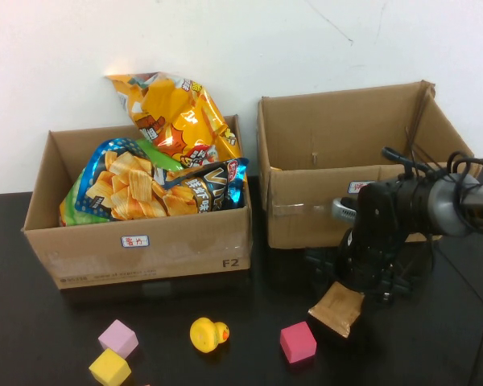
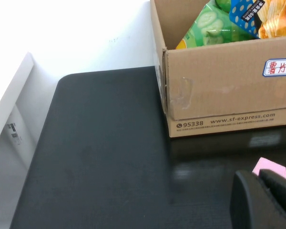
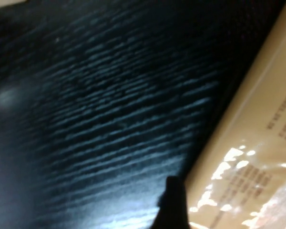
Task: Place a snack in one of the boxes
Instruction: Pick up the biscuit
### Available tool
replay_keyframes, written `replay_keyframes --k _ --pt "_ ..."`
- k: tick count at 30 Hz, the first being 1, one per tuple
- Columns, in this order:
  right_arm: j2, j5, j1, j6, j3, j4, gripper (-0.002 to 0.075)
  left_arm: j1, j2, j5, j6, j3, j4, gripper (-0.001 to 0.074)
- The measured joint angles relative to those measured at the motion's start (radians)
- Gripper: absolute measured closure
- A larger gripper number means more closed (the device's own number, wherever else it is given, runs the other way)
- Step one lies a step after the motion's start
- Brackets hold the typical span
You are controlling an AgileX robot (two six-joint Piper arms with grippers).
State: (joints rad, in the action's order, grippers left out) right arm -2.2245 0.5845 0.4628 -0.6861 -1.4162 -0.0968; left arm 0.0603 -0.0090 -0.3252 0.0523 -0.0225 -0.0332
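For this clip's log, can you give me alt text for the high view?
The right gripper holds a brown snack packet low over the black table before an empty cardboard box. The left box holds chip bags; foam cubes and a yellow duck lie in front.
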Motion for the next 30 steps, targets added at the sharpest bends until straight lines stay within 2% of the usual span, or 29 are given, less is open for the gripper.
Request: replay_keyframes --k 10,12,14,20,24,30 --pt "-0.035 0.016 0.000 -0.011 -0.007 0.008 0.0181 0.000 0.000 0.000 0.000 0.000 0.000 0.0737" --pt "-0.036 0.028 0.002 0.017 -0.008 0.014 0.0209 0.000 0.000 0.000 0.000 0.000 0.000 0.0737" --pt "-0.036 0.048 0.004 0.045 -0.008 0.028 0.0269 0.000 0.000 0.000 0.000 0.000 0.000 0.0737" --pt "-0.003 0.154 0.030 0.123 -0.008 0.128 0.0268 0.000 0.000 0.000 0.001 0.000 0.000 0.0737" --pt "0.071 0.228 0.065 0.218 -0.008 0.204 0.0268 0.000 0.000 0.000 0.001 0.000 -0.002 0.0737" --pt "0.307 0.259 0.177 0.407 0.093 0.260 0.0268 0.000 0.000 0.000 0.001 0.000 -0.002 0.0737"
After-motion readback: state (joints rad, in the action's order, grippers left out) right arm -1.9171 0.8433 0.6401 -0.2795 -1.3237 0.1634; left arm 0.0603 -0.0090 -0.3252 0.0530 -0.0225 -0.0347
